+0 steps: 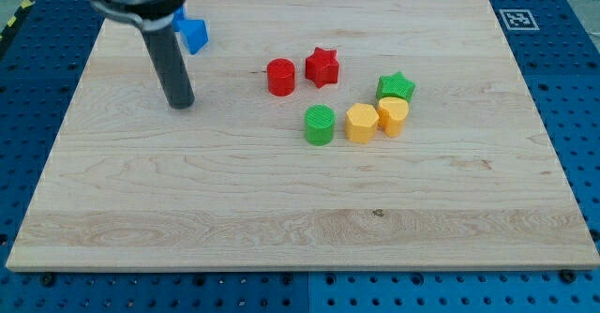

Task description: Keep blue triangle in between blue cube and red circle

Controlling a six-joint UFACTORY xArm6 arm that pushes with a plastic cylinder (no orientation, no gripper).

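My tip (181, 104) rests on the board in the upper left part of the view. A blue block (195, 37) lies just above and to the right of the tip, just right of the rod; its shape is unclear. A bit of blue (180, 19) shows at the rod's edge above it; I cannot tell if it is a second block. The red circle (280, 76) stands about a hundred pixels to the right of the tip, apart from it and from the blue block.
A red star (322, 66) sits right of the red circle. Further right and lower stand a green star (396, 86), a green circle (320, 124), a yellow hexagon (361, 122) and another yellow block (393, 114), close together. The board's left edge (66, 126) is well to the left of the tip.
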